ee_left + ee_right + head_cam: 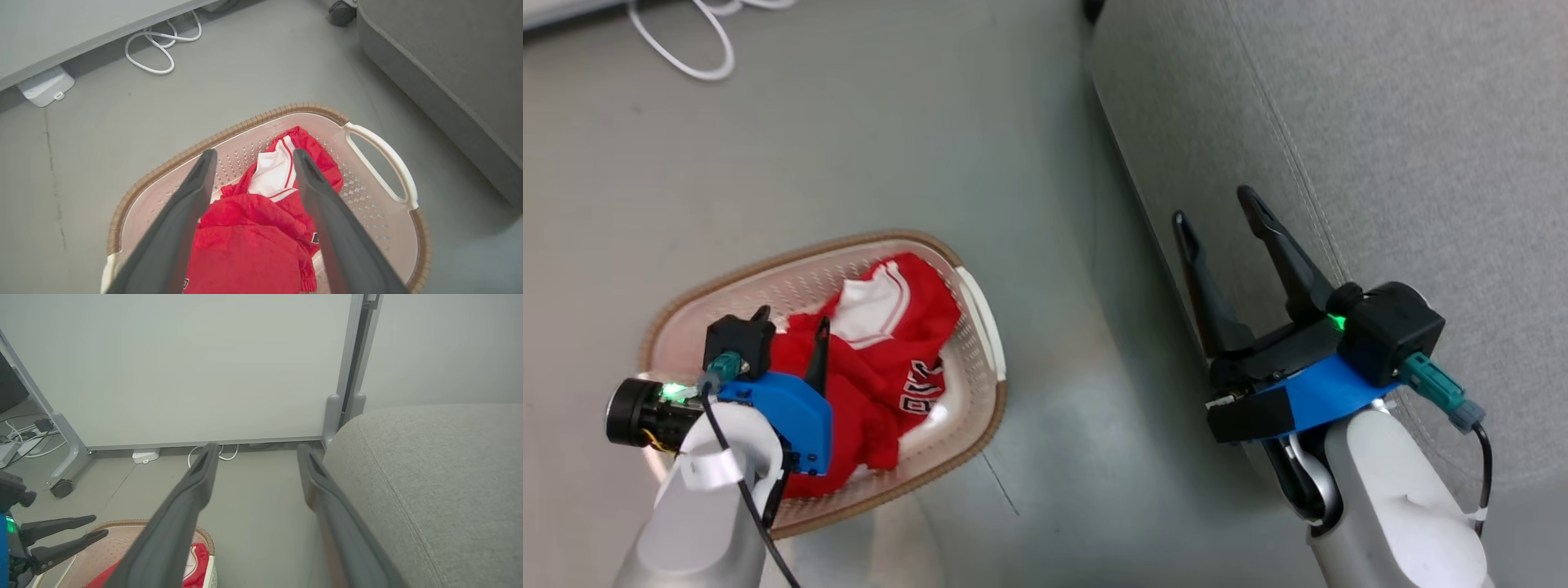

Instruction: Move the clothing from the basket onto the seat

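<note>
The basket (800,286) stands on the grey floor (849,147) in the lower left of the head view, and the clothing (882,359) lies bunched inside it, red fabric with a white-trimmed patch toward the top and dark and white lettering at its right edge. The left gripper (792,317) hangs over the left part of the basket with its two dark fingers spread wide and nothing between them; in the left wrist view the fingers frame the red heap at the frame's centre, and their tips look clear of the fabric. The right gripper (1213,206) sits in the lower right of the head view, its jaws also wide apart and empty, fingers pointing up over the near edge of the seat (1405,163). The seat takes up the upper right of that frame, well apart from the basket, with bare floor between them. A white cable (698,49) loops at the upper left.
</note>
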Available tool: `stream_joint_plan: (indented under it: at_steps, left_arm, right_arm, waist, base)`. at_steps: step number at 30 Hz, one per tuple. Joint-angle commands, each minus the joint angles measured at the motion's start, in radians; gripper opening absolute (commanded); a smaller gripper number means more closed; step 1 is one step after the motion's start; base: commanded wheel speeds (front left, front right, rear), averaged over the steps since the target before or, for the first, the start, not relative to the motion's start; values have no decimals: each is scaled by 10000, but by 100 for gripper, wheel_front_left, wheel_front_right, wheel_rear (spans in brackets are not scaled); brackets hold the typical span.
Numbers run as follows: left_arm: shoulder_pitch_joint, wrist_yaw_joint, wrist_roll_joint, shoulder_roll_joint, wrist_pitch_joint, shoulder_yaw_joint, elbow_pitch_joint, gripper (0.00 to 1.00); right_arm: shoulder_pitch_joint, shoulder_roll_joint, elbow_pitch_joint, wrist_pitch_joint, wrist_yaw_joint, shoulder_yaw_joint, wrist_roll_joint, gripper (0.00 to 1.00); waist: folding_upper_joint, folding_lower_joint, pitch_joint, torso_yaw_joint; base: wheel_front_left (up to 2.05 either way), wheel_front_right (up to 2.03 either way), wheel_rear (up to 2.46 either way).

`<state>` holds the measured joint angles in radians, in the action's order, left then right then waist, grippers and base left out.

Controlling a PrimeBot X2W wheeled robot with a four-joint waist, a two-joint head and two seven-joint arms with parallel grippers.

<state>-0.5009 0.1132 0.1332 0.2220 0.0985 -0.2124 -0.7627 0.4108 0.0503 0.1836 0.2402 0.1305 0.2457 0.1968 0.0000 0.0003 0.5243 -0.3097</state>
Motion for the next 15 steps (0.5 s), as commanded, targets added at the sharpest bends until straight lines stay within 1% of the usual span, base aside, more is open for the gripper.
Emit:
stream_joint_plan:
  at_steps: [1, 10, 15]
  left_arm:
    - [-227, 20, -65, 129, -99, -74, -130, 100]
    - [-1156, 153, -389, 624, -903, -939, -1480, 100]
    - [-1673, 183, -518, 970, -1376, -1313, -1966, 100]
  right_arm:
    - [171, 3, 32, 67, 4, 67, 90, 100]
    - [602, 3, 111, 250, 4, 394, 650, 100]
    - [795, 3, -140, 255, 4, 553, 852, 100]
  waist:
    - [0, -3, 624, -475]
    - [0, -3, 1697, -888]
    - [0, -3, 2271, -1074]
  base:
    - [0, 0, 0]
    - [0, 0, 0]
    - [0, 0, 0]
